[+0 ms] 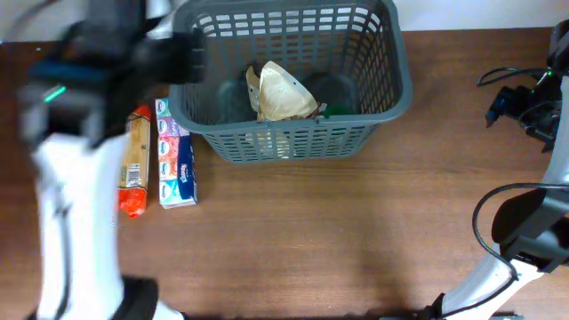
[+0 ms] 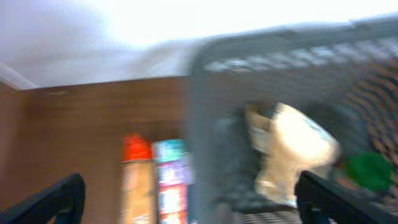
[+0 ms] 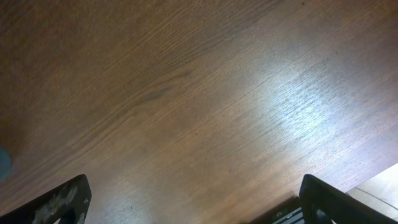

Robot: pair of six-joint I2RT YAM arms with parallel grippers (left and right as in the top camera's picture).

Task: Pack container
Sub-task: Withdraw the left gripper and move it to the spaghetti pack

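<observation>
Container, a large dark grey plastic basket (image 1: 396, 89) with slotted walls, stands at the far middle of the brown wooden table (image 1: 356, 231). Left gripper (image 2: 191, 180), blurred, hangs near its left edge, fingers spread wide with nothing between them. Just left of the basket lie a long orange-red packet (image 1: 133, 164) and a blue-and-white box (image 1: 176, 160), side by side. Inside rest a crumpled beige paper bag (image 1: 283, 92) and something green (image 2: 368, 169). Right gripper (image 3: 194, 180), wide and empty, hovers over wood at the far right.

The basket (image 1: 293, 142) stands upright at the far middle of my table (image 1: 338, 231); dark grey, slotted walls, thick rim; inside I see a pale crumpled bag (image 1: 283, 93).
</observation>
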